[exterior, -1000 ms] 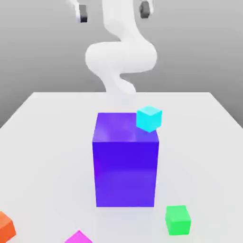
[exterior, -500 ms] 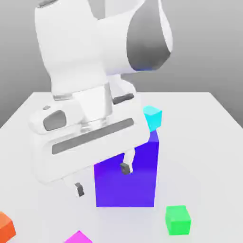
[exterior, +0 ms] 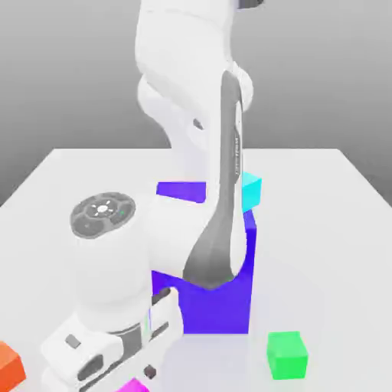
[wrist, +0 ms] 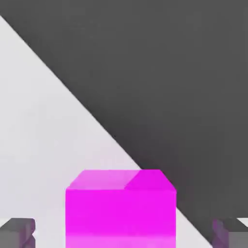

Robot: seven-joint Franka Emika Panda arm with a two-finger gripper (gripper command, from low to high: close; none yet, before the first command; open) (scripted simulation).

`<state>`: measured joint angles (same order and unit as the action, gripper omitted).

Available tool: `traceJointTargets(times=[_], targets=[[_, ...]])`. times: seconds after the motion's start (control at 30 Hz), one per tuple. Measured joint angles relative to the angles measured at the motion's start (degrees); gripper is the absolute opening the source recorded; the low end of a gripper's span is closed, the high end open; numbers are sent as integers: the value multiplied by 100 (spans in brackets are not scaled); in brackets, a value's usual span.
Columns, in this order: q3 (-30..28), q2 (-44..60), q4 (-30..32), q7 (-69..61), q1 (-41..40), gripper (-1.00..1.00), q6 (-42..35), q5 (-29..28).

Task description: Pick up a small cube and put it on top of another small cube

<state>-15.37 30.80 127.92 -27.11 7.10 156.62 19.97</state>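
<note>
The small magenta-pink cube (wrist: 120, 208) rests on the white table near its edge. In the exterior view only a sliver of the magenta cube (exterior: 135, 385) shows at the bottom, under my hand. My gripper (wrist: 124, 233) is open, with one grey fingertip (wrist: 17, 231) on each side of the cube and a gap to both. In the exterior view the gripper (exterior: 145, 375) hangs low at the front, on the exterior view's left. The small green cube (exterior: 287, 354) sits on the table at the front, on the exterior view's right, apart from the gripper.
A big blue-violet block (exterior: 226, 306) stands mid-table behind the hand, with a cyan cube (exterior: 251, 190) on its far corner. An orange cube (exterior: 9, 366) lies at the exterior view's far left. The table's edge (wrist: 116, 138) runs close beside the magenta cube.
The arm has swung forward and down to the front on the exterior view's left, bringing the hand low over the magenta cube. The cubes and the block have not moved.
</note>
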Motion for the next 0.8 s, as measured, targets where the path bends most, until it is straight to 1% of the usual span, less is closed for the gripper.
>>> traceJointTargets(times=[0.17, 0.27, 0.3, 0.37, 0.4, 0.7, 0.77, 0.8], targets=[[6, 18, -4, -9, -5, -100, 3, 5], [-268, -525, 135, 220, 203, -100, -391, -313], [-290, -711, 136, 274, 235, -100, -506, -325], [-57, -1027, 36, 195, 283, -100, -588, -72], [42, -1177, 83, 130, 381, -100, -622, -92], [939, -2475, 1148, -661, 1543, -100, -765, -1175], [962, -2504, 1434, -691, 1655, -100, -740, -1634], [961, -2406, 1497, -707, 1670, -100, -643, -1733]])
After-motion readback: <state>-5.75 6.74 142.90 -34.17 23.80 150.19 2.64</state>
